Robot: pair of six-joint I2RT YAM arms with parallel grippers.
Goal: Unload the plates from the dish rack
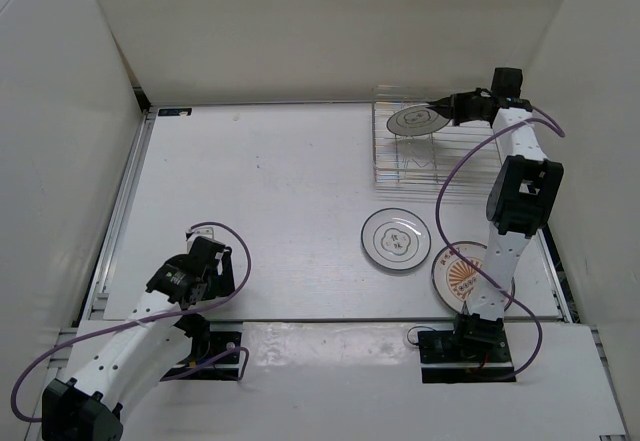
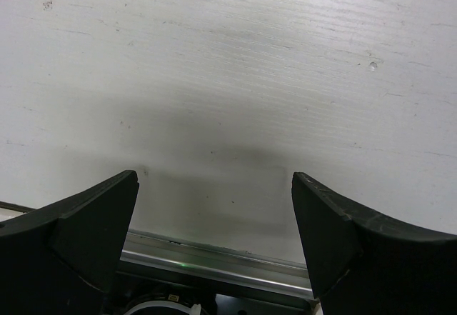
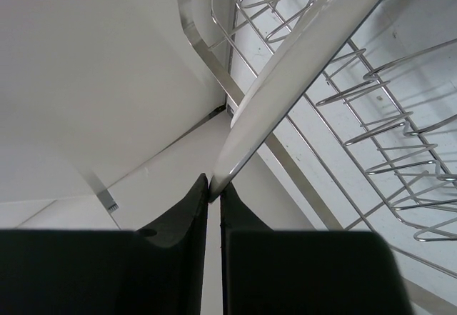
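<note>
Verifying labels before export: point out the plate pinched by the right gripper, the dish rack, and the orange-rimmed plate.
pinched plate (image 1: 413,121), top external view, on its ringed face.
dish rack (image 1: 408,168), top external view, on its near wire bars.
orange-rimmed plate (image 1: 452,273), top external view, on its exposed left part.

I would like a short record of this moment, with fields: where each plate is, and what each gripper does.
right gripper: shut on the rim of the held ringed plate
held ringed plate: tilted, over the dish rack
second ringed plate: flat on the table, in front of the rack
orange plate: flat on the table, partly behind the right arm
left gripper: open, empty, above the table
</note>
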